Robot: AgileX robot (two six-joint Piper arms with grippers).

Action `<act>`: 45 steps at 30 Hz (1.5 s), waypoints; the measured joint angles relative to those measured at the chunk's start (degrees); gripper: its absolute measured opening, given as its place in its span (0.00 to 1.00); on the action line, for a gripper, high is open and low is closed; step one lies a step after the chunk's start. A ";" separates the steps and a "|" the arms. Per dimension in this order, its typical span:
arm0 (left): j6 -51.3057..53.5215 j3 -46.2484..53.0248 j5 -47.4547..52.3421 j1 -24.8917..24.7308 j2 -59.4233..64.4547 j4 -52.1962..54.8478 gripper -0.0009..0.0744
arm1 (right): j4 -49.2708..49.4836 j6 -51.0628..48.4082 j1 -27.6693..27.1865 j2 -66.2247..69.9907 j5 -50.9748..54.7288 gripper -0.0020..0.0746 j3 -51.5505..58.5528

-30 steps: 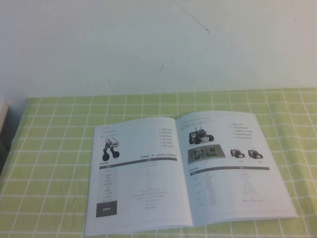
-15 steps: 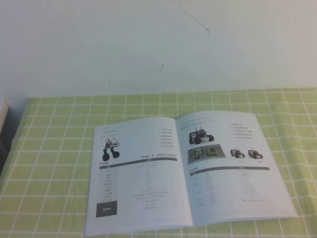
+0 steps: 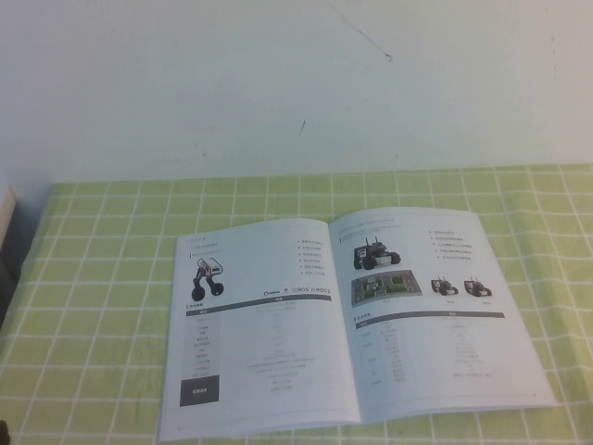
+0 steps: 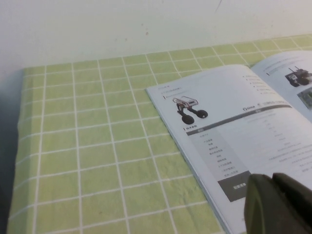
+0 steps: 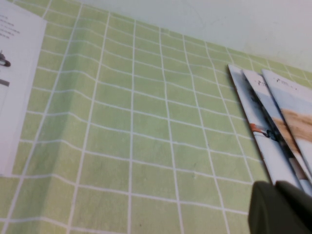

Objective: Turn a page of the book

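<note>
The book [image 3: 352, 315] lies open and flat on the green checked cloth [image 3: 102, 278], in the middle of the high view. Its left page [image 3: 255, 324] shows a big-wheeled robot and a black box; the right page [image 3: 435, 306] shows several small robot photos and a table. Neither gripper shows in the high view. In the left wrist view my left gripper [image 4: 272, 183] is shut and empty, hovering to the left of the book [image 4: 243, 122]. In the right wrist view my right gripper [image 5: 275, 187] is shut and empty over the cloth, right of the book's edge [image 5: 14, 73].
A fanned stack of other booklets [image 5: 273, 122] lies on the cloth close to my right gripper. A white wall [image 3: 296, 83] rises behind the table. A pale object [image 3: 7, 209] stands at the table's far left edge.
The book has not moved. A small dark shape has come into the bottom left corner of the high view.
</note>
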 joint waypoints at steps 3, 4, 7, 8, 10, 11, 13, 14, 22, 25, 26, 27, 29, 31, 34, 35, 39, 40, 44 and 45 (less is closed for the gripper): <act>-0.86 5.52 -5.09 3.83 0.00 -1.39 0.01 | 0.00 0.00 0.00 0.00 0.00 0.02 0.00; -1.12 7.52 -6.64 5.73 0.00 -2.29 0.01 | 0.00 0.00 0.00 0.00 0.00 0.02 0.00; -0.73 13.40 -12.82 12.00 0.00 -6.37 0.01 | 0.00 0.00 0.00 0.00 0.00 0.02 0.00; 0.21 14.99 -15.09 14.43 0.00 -8.03 0.01 | 0.00 0.00 0.00 0.00 0.00 0.02 0.00; 2.56 16.03 -17.84 18.64 0.00 -10.63 0.01 | 0.00 0.00 0.00 0.00 0.00 0.02 0.00; 3.96 16.12 -18.24 20.72 0.00 -11.64 0.01 | 0.00 0.00 0.00 0.00 0.00 0.02 0.00; 7.45 16.12 -18.65 24.05 -0.71 -12.73 0.01 | 0.00 0.00 0.00 0.00 0.00 0.02 0.00; 9.98 16.12 -18.29 25.37 -1.43 -13.37 0.01 | 0.00 0.00 0.00 0.00 0.00 0.02 0.00; 22.52 16.12 -14.74 31.30 -5.74 -20.61 0.01 | -0.09 0.00 0.00 0.00 0.00 0.02 0.00; 22.81 16.12 -14.70 32.12 -5.80 -21.89 0.01 | -0.09 0.00 0.00 0.00 0.00 0.02 0.00; 22.81 16.12 -14.70 32.47 -5.80 -22.66 0.01 | -0.09 0.00 0.00 0.00 0.00 0.02 0.00; 22.81 16.12 -14.70 32.82 -5.80 -22.95 0.01 | -0.09 -0.02 0.00 0.00 0.00 0.02 0.00; 22.81 16.12 -14.70 33.76 -5.80 -23.60 0.01 | -0.09 -0.02 0.00 0.00 0.00 0.02 0.00; 22.81 16.12 -14.70 34.42 -5.80 -23.75 0.01 | -0.09 -0.12 0.00 0.00 0.00 0.02 0.00; 22.81 16.12 -14.70 35.52 -5.80 -23.75 0.01 | -0.09 -0.12 0.00 0.00 0.00 0.02 0.00; 22.81 16.12 -14.70 35.68 -5.80 -23.75 0.01 | -0.09 -0.12 0.00 0.00 0.00 0.02 0.00; 22.81 16.12 -14.70 36.65 -5.80 -23.64 0.01 | -0.09 -0.12 0.00 0.00 0.00 0.02 0.00; 22.81 16.12 -14.70 36.65 -5.80 -23.64 0.01 | -0.09 -0.12 0.00 0.00 0.00 0.02 0.00; 22.81 16.12 -14.70 36.76 -5.80 -23.27 0.01 | -0.09 -0.12 0.00 0.00 0.00 0.02 0.00; 22.81 16.12 -14.70 36.75 -5.80 -23.16 0.01 | -0.09 -0.12 0.00 0.00 0.00 0.02 0.00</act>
